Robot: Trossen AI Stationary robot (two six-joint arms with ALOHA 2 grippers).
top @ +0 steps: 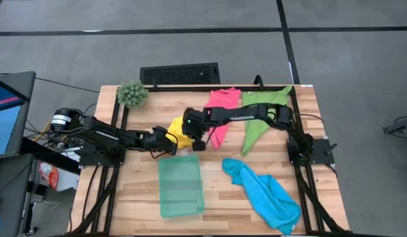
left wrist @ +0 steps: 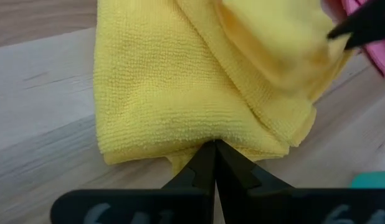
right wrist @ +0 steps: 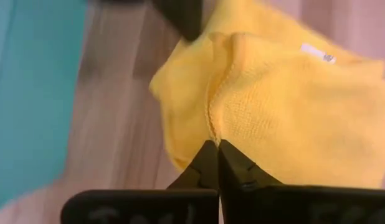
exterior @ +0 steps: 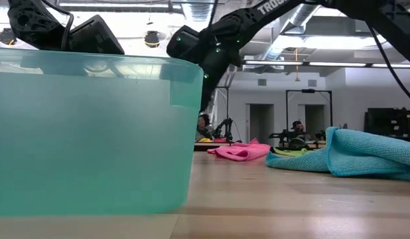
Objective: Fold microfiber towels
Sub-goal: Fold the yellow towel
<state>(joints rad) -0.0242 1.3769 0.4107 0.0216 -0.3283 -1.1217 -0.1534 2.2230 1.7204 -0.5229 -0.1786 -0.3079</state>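
Teal translucent tray [top: 180, 186] lower centre of high view, on wood table [top: 220, 201]; fills left of low view. Spiky green plant ball [top: 132, 94] at table's upper-left corner. Black floor grate [top: 180, 73] above table edge. Ppl seated in bg, low view centre.

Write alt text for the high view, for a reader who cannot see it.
Seen from above, both grippers meet at the yellow towel near the middle of the wooden table: the left gripper and right gripper are each shut on its edge. The pink towel, green towel and blue towel lie loose to the right, a teal tray in front.
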